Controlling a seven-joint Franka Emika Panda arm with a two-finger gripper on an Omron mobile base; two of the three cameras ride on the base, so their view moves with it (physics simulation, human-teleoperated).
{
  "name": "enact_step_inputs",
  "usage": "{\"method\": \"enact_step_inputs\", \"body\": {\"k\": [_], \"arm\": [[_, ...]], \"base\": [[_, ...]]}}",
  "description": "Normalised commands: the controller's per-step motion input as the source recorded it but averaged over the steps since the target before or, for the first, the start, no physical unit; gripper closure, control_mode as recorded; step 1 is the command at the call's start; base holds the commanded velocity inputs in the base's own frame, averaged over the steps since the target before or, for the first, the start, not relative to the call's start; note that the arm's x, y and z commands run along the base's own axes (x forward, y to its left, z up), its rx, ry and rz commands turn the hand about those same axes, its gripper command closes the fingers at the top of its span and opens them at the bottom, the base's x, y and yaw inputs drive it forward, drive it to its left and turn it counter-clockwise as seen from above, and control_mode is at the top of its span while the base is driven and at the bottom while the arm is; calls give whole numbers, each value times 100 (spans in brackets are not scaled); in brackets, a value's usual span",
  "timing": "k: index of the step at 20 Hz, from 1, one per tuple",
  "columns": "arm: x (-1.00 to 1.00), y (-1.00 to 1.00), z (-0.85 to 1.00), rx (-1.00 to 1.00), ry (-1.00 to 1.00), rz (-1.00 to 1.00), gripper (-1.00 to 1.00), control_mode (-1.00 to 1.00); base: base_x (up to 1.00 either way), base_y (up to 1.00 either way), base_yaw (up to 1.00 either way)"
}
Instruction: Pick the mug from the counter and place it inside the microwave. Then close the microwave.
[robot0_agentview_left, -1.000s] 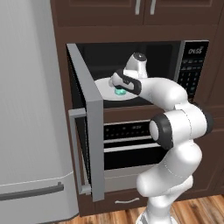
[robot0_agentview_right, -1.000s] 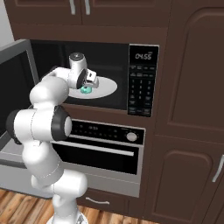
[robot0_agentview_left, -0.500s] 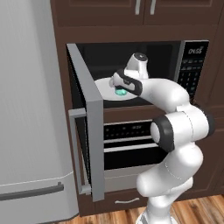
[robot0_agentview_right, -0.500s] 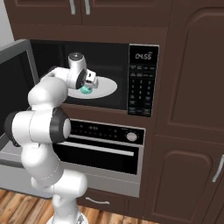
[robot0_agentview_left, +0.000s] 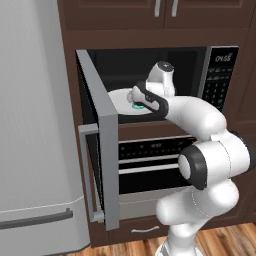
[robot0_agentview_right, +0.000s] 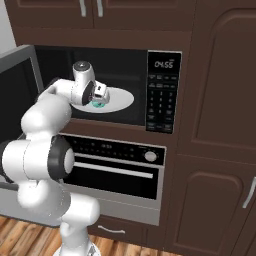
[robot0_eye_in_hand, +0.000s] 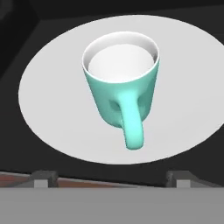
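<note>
With the mug (robot0_eye_in_hand: 120, 94) upright on the white turntable (robot0_eye_in_hand: 52, 105) inside the microwave (robot0_agentview_right: 162, 90), I see my fingers (robot0_eye_in_hand: 109, 179) spread wide, clear of it; microwave door (robot0_agentview_left: 102, 145) hangs open

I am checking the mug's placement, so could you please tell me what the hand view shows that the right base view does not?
Hand view alone: the small teal-green mug stands upright on the white round turntable plate, its white inside bare, its side handle pointing toward the camera, and the two dark fingertips of the gripper wide apart, clear of it.

Right base view alone: the black microwave's button panel, the oven below and the white arm.

Both: mug and plate inside the microwave.
</note>
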Motion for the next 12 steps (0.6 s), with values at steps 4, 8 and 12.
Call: {"method": "enact_step_inputs", "body": {"k": [4,8,12], "arm": [[-68,-2,5,0,0,0,-100,-100],[-68,-1,6,0,0,0,-100,-100],[-56,0,14,0,0,0,-100,-100]], "base": [[0,0,0],[0,0,0],[0,0,0]]}}
